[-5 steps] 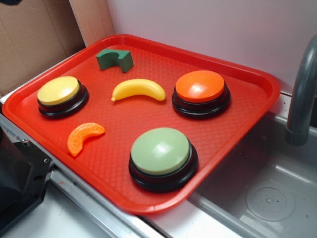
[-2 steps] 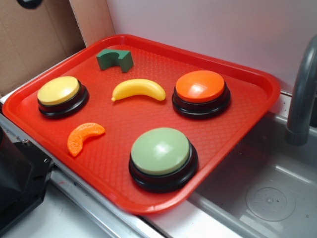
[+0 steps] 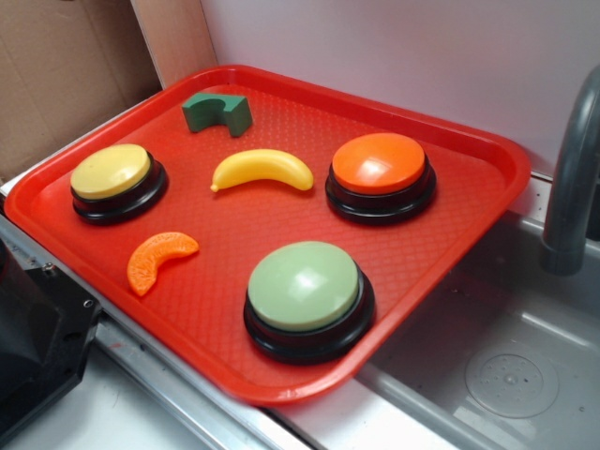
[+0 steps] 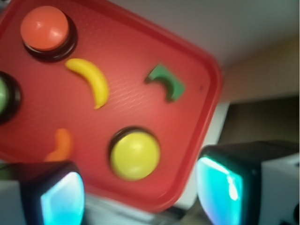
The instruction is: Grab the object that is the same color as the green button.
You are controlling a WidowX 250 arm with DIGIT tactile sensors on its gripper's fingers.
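Note:
The object, a small dark green block with a round notch, lies at the far left corner of the red tray. The pale green button stands at the tray's near edge. My gripper does not show in the exterior view. In the blurred wrist view it hangs high above the tray's corner, open, with nothing between its cyan pads. From there the green block lies well ahead, beyond the yellow button. The green button is cut off at the left edge.
On the tray also are a yellow banana, an orange slice, a yellow button and an orange button. A grey faucet rises over the sink at right. Cardboard stands behind at left.
A dark part of the arm at the top left edge of the exterior view shifted right, then left the frame. Nothing on the tray has moved.

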